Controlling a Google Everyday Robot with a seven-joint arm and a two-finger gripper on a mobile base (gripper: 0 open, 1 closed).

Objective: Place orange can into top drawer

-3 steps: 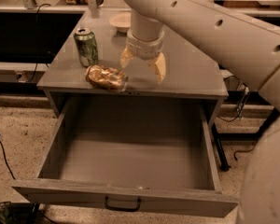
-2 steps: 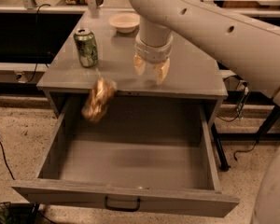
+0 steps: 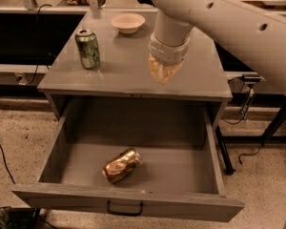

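Note:
The orange can [image 3: 121,164] lies on its side on the floor of the top drawer [image 3: 190,200], near the front and a little left of centre. The drawer is pulled fully out, and its small dark handle [image 3: 125,208] is centred on the front panel. My gripper [image 3: 163,74] hangs over the front part of the cabinet top, above the back of the drawer. It is partly open and empty, well clear of the can.
A green-and-white can [image 3: 87,47] stands upright on the left of the grey cabinet top [image 3: 119,75]. A pale bowl [image 3: 127,22] sits at the back of it. Cables and dark table legs [image 3: 248,109] are to the right, over a speckled floor.
The orange can has fallen off the cabinet's front edge and now lies in the drawer. My gripper has moved slightly right and stays empty above the cabinet top.

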